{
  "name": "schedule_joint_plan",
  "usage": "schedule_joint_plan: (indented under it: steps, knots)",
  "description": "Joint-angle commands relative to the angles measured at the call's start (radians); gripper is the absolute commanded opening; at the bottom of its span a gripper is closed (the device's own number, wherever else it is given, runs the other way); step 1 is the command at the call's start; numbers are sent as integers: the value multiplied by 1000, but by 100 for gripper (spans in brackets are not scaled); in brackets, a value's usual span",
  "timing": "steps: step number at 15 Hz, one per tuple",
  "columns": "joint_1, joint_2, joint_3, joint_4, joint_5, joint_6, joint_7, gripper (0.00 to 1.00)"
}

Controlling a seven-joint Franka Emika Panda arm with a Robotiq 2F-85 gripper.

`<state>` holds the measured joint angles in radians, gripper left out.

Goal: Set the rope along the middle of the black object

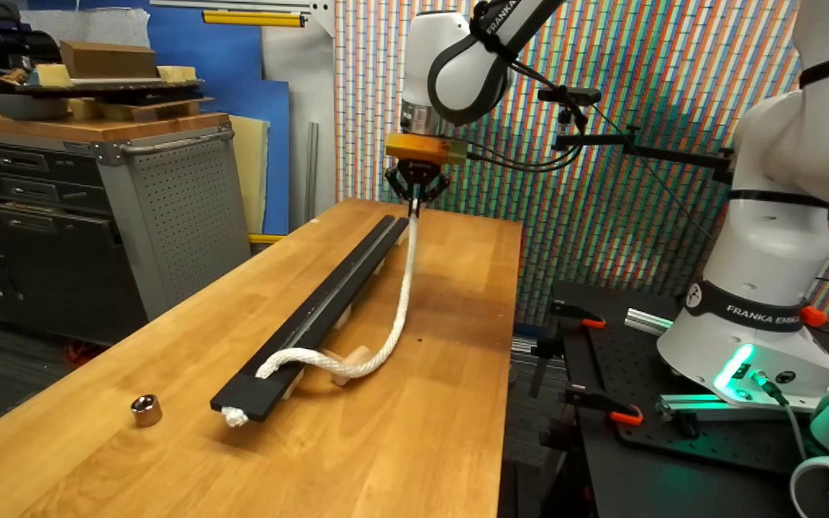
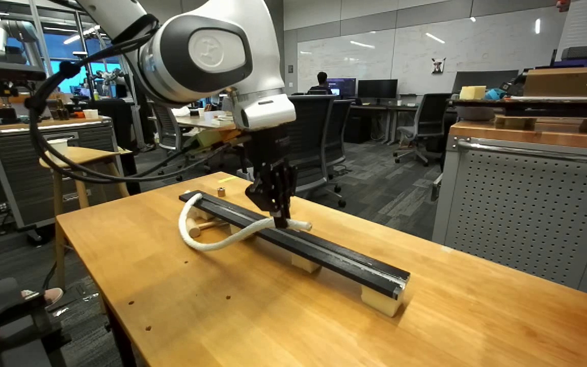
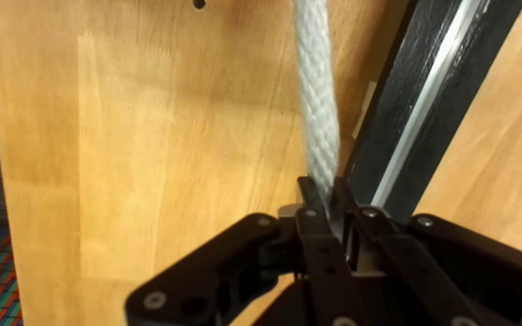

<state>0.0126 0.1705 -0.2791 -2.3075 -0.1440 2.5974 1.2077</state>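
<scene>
The cream-white rope (image 1: 401,309) runs from the near end of the long black bar (image 1: 328,291) in an exterior view. It loops off the bar's side, then rises to my gripper (image 1: 414,208). A white tuft of it sticks out at that bar end. In an exterior view the rope (image 2: 242,234) bows beside the black bar (image 2: 344,261), and its free end sticks out past my gripper (image 2: 281,223). In the wrist view my gripper (image 3: 324,183) is shut on the rope (image 3: 317,99). The bar (image 3: 394,108), with a pale strip along its middle, lies beside the fingers.
Pale blocks (image 2: 381,300) prop the bar above the wooden table (image 2: 212,331). A tan wooden piece (image 1: 351,364) lies beside the bar, under the rope's loop. A small metal ring (image 1: 146,410) stands near the bar's end. A grey cabinet (image 1: 177,208) stands beyond the table.
</scene>
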Motion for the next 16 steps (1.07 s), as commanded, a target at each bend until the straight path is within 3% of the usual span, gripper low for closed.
schedule_joint_plan:
  steps: [1,8,16]
  knots:
    - [-52,-37,7,30,7,-42,44,3]
    - [-112,-15,6,80,46,-69,144,3]
    - [-140,64,-12,155,46,-129,352,3]
